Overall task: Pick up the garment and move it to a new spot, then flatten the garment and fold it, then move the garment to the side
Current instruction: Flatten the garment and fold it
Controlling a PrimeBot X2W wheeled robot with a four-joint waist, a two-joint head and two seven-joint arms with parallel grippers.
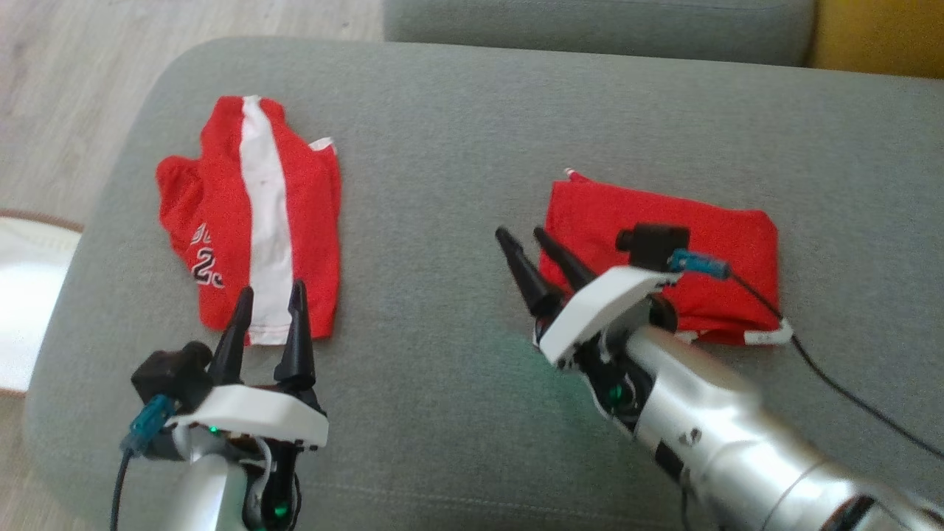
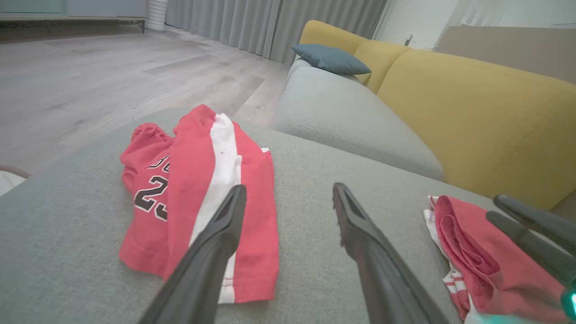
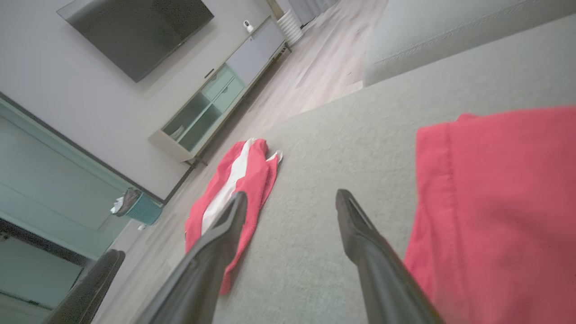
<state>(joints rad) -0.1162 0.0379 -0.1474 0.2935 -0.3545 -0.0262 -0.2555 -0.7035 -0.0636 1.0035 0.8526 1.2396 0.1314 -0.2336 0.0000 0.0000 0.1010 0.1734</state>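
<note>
Legibly, red shorts, number 23 printed

In the head view, the right forearm, itself blurred at lower right, covers the lower left corner of the folded red garment. The fingers of the left gripper overlap the lower hem of the striped shorts, whose printed number is partly lost in a fold. In the right wrist view, the folded red garment is out of focus and cut off by the right and bottom edges. In the left wrist view, the bottom right corner crops it.
</note>
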